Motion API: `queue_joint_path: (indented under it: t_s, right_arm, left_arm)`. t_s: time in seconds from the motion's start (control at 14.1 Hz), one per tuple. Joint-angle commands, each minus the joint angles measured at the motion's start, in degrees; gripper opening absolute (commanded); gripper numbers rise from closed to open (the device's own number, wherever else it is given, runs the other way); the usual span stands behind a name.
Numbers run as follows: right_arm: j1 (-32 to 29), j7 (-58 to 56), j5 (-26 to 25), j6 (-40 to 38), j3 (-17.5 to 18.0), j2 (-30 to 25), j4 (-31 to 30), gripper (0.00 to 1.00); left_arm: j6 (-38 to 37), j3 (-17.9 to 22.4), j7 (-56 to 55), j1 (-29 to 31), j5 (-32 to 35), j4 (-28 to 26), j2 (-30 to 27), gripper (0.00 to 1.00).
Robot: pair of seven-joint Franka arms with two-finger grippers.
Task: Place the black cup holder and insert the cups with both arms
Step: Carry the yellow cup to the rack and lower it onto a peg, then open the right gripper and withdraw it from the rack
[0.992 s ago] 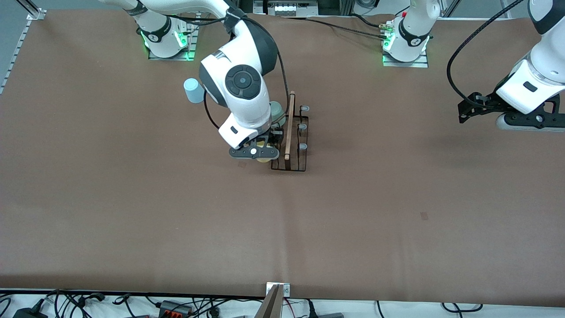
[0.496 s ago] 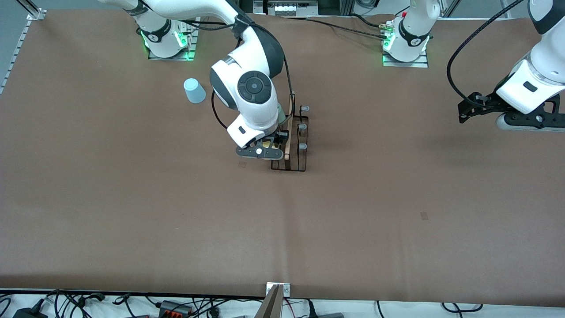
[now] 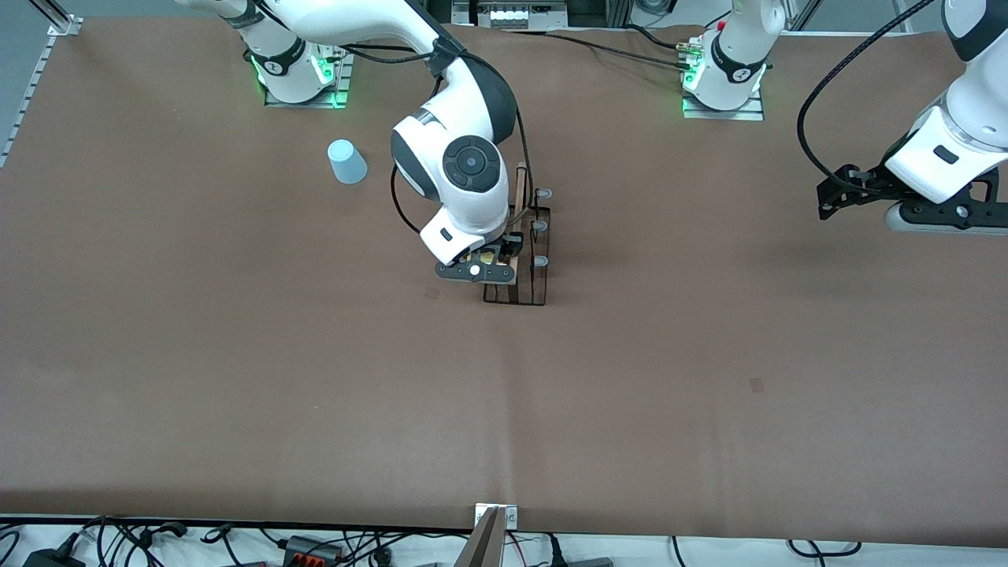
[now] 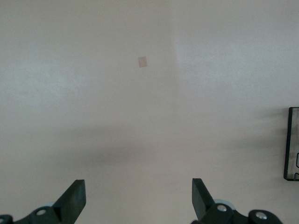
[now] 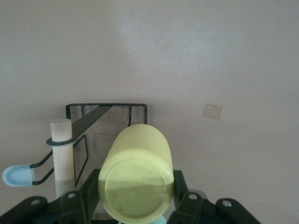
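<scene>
The black cup holder (image 3: 529,268) stands mid-table, its wooden rod (image 3: 520,181) on top and grey-blue peg tips (image 3: 540,260) on the side toward the left arm. My right gripper (image 3: 476,269) is over the holder's side toward the right arm, shut on the yellow cup (image 5: 138,177), bottom toward the wrist camera. The right wrist view shows the holder's base (image 5: 106,107), rod (image 5: 62,144) and a peg tip (image 5: 16,176) beside the cup. The light blue cup (image 3: 346,161) stands upside down near the right arm's base. The green cup is hidden. My left gripper (image 3: 933,219) waits open and empty.
Two small tape marks lie on the brown table cover, one (image 3: 756,384) nearer the front camera and one (image 3: 431,293) beside the holder. Cables run along the front edge (image 3: 315,543). The holder's base corner (image 4: 292,144) shows at the edge of the left wrist view.
My right arm has moved toward the left arm's end with the yellow cup, coming over the holder. It uncovered the light blue cup and now hides the green cup. The left arm has not moved.
</scene>
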Motion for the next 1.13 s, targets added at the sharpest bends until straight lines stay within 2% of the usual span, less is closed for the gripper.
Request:
queue_joint_path:
  t_s: [0.0, 0.14, 0.28, 0.5, 0.85, 1.06]
  right_arm:
    - [0.29, 0.65, 1.37, 0.99, -0.08, 0.57, -0.25, 0.29]
    - [0.46, 1.61, 3.55, 0.99, -0.08, 0.92, -0.17, 1.0]
    - [0.81, 3.02, 4.63, 0.47, -0.25, 0.22, 0.1, 1.0]
    - [-0.24, 2.41, 4.01, -0.94, -1.22, -4.42, 0.1, 1.0]
    - [-3.83, -5.31, 2.17, -5.07, -8.33, -9.36, 0.1, 1.0]
    - [-8.83, -10.93, 2.43, -7.43, -10.01, -11.38, 0.1, 1.0]
  left_arm:
    - [-0.2, -0.52, 0.14, 0.71, -1.14, -0.02, -0.67, 1.0]
    - [-0.2, -0.52, 0.14, 0.71, -1.14, -0.02, -0.67, 1.0]
    - [-0.2, -0.52, 0.14, 0.71, -1.14, -0.02, -0.67, 1.0]
    - [-0.2, -0.52, 0.14, 0.71, -1.14, -0.02, -0.58, 1.0]
    - [-0.2, -0.52, 0.14, 0.71, -1.14, -0.02, -0.67, 1.0]
    - [-0.29, -0.52, 0.14, 0.71, -1.14, -0.02, -0.67, 1.0]
